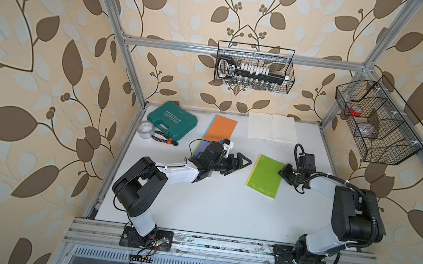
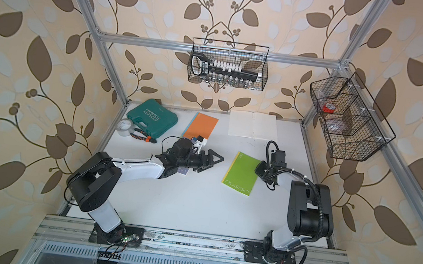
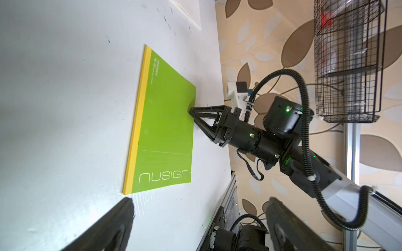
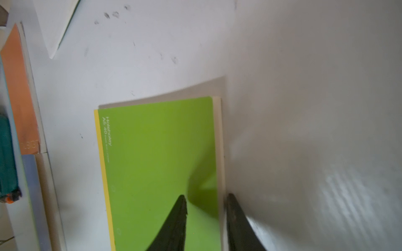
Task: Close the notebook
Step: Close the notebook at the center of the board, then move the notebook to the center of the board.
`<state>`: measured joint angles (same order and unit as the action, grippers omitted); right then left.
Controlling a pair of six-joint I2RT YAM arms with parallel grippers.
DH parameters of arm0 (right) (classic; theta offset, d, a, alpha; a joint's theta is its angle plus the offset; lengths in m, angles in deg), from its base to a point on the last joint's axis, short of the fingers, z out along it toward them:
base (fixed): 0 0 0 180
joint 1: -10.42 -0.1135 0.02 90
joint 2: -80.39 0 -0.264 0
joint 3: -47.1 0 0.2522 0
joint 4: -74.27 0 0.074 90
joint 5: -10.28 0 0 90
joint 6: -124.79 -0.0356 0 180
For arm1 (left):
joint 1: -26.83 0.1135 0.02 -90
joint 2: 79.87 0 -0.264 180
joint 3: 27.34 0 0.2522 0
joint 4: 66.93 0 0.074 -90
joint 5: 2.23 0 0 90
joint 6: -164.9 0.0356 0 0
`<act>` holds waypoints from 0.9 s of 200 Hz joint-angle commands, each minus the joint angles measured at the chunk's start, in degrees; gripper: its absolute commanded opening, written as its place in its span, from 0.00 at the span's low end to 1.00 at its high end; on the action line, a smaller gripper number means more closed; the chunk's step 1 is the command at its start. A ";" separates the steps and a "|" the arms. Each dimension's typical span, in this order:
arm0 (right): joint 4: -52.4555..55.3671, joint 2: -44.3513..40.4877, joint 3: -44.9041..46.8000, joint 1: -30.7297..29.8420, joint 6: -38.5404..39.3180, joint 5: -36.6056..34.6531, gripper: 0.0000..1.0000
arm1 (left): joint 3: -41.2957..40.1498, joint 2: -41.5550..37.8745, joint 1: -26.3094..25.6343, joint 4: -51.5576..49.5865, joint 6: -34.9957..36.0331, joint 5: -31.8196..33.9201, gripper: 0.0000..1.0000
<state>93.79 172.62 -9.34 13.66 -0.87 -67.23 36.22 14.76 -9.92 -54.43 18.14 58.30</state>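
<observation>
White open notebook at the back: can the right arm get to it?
Probably yes. The white open notebook lies just beyond the right pincer, with only bare table between them. The pincer is at the edge of the green notebook now.

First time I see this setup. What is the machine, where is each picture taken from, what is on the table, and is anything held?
Two robot arms, left and right, stand at the near edge of a white table; each ends in a two-fingered tool. Two pictures look down from overhead, nearly alike; the others come from a camera on each wrist. On the table lie a closed green notebook, an orange notebook, an open white notebook at the back, a teal case, a tape roll and pliers. The left tool is open and empty. The right tool straddles the green notebook's page edge, one finger on the cover; whether it grips I cannot tell.
</observation>
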 commanded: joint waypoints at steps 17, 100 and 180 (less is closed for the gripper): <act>1.13 3.41 -0.38 -3.41 -0.15 2.67 0.27 | -2.81 -5.52 3.45 -3.02 2.64 1.59 0.96; 0.37 0.02 3.27 -12.39 -7.29 2.43 0.38 | -6.14 -11.64 5.99 -7.60 4.19 2.93 0.96; 0.70 1.00 2.01 -22.39 -6.49 -4.02 0.33 | -7.44 -15.72 7.04 -9.90 4.93 3.61 0.96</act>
<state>91.69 169.41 -5.12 -7.80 -8.00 -67.12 28.85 1.21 -3.93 -63.54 21.03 61.23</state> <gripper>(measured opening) 0.326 0.962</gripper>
